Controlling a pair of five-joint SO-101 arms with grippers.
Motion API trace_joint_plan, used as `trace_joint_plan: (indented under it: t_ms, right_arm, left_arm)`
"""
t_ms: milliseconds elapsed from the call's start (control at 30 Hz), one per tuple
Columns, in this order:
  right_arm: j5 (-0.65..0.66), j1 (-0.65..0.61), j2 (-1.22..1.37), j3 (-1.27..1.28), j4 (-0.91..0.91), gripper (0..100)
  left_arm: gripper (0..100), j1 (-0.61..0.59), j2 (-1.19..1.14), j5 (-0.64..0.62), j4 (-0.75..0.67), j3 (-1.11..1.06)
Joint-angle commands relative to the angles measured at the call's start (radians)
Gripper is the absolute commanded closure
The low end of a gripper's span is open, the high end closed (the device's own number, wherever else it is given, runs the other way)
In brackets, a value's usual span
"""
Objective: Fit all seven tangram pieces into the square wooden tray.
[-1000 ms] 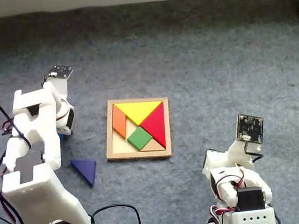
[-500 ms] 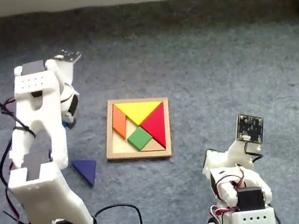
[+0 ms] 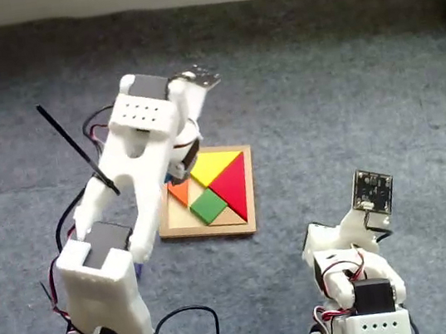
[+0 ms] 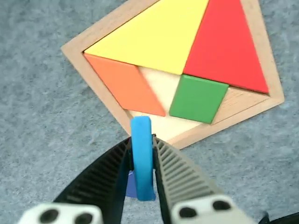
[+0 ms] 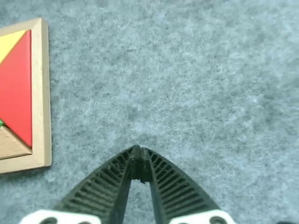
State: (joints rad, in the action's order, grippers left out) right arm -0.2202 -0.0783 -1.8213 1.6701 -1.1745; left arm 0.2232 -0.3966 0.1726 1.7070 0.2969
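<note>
Pinching the blue piece (image 4: 141,158) on edge, left tool (image 4: 141,140) hangs over the left rim of the tray (image 3: 216,232) mid-frame; I'd lay it flat over the bare gap before release; right tool (image 5: 136,163) pressed together, lower right.

Grey carpet (image 3: 343,73) (nubby); wooden tray (image 3: 250,188)

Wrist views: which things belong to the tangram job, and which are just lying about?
Job: wooden tray; yellow triangle, red triangle, orange parallelogram and green square in it; blue piece clamped in the left gripper.
Not the job: grey carpet; right gripper, shut over bare carpet.
</note>
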Motion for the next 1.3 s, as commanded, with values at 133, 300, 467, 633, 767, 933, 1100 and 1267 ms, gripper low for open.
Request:
trace_joint_plan:
  t_ms: [133,300,467,633,767,933,1100,1267]
  right_arm:
    - [0.009,0.012,-0.013,0.143,0.018,99.5]
    - [0.009,0.012,-0.013,0.143,0.018,99.5]
    - [0.009,0.012,-0.013,0.143,0.018,99.5]
    - [0.009,0.012,-0.013,0.143,0.018,99.5]
    - [0.009,0.012,-0.013,0.143,0.018,99.5]
    - [0.009,0.012,-0.013,0.143,0.018,99.5]
    - [0.009,0.012,-0.013,0.143,0.018,99.5]
    - [0.009,0.012,-0.013,0.143,0.018,99.5]
  left_arm:
    - [100,0.139,0.008,-0.117,-0.040,-0.035]
    - [99,0.139,0.008,-0.178,-0.190,-0.148]
    - [90,0.137,0.007,-0.187,-0.249,-0.206]
    - [87,0.136,0.007,-0.187,-0.292,-0.251]
    - [87,0.130,0.007,-0.184,-0.315,-0.275]
    - [87,0.064,0.013,-0.184,-0.316,-0.272]
    - [87,0.019,0.016,-0.184,-0.315,-0.271]
    - [87,0.004,0.018,-0.184,-0.310,-0.271]
